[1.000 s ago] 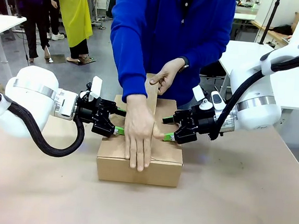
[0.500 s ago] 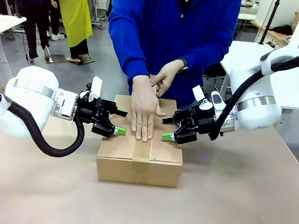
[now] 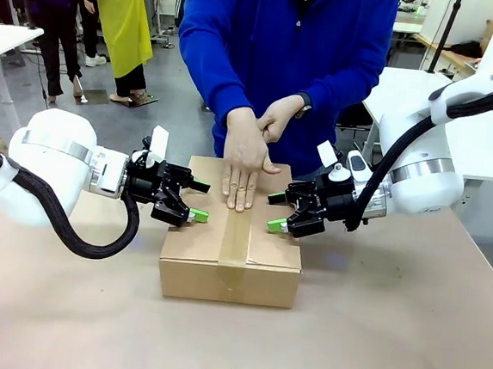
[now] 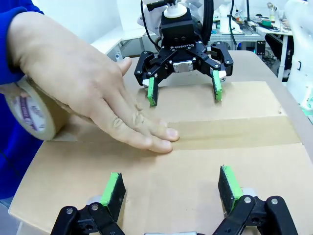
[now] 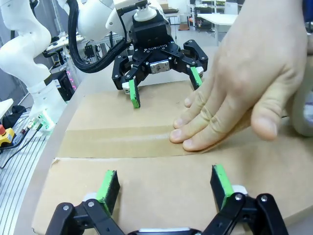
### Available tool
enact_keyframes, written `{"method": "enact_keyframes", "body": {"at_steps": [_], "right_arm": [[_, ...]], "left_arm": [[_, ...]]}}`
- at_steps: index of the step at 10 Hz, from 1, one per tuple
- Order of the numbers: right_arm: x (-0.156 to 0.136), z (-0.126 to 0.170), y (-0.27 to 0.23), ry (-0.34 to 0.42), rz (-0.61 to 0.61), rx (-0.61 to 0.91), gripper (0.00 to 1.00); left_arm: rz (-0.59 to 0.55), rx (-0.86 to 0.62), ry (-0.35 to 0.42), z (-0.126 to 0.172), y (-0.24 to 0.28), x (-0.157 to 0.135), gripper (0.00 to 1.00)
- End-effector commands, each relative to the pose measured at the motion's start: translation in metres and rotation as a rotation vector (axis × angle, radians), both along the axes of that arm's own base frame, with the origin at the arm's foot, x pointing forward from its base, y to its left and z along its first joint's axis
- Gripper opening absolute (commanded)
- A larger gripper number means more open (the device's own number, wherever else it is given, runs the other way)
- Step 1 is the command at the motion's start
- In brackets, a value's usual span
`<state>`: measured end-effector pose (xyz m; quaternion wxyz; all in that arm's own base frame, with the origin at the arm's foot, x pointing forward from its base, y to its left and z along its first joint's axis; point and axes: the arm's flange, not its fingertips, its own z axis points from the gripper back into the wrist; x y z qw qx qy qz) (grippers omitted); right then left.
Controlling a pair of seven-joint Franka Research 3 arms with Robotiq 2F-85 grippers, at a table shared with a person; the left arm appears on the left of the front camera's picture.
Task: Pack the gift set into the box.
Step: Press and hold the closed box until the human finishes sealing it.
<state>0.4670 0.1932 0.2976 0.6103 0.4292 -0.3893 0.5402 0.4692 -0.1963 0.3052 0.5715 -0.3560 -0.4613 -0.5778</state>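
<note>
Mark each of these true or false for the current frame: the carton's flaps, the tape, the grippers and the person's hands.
1. The box has its top flaps shut. True.
2. A tape strip runs along the top seam. True.
3. The left gripper is clamped on a flap. False: it is open, its pads resting on the box top.
4. The right gripper holds the tape roll. False: it is open; the person holds the roll.
5. The person's hand lies flat on the tape. True.

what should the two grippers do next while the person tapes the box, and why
Probably hold both in place. The left gripper and right gripper, jaws open, press the flaps of the box down. The person's hand is smoothing the tape strip toward the far edge, with the tape roll uncut.
</note>
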Motion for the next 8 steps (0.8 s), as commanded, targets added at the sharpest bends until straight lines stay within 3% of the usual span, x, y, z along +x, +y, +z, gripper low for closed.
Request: {"method": "enact_keyframes", "body": {"at_steps": [1,8], "right_arm": [[-0.0003,-0.0021,0.0008,0.001,-0.002,-0.007,1.0],[-0.0003,-0.0021,0.0008,0.001,-0.002,-0.007,1.0]], "left_arm": [[0.001,0.007,-0.002,-0.0024,0.0004,-0.0007,1.0],[0.001,0.007,-0.002,-0.0024,0.0004,-0.0007,1.0]]}}
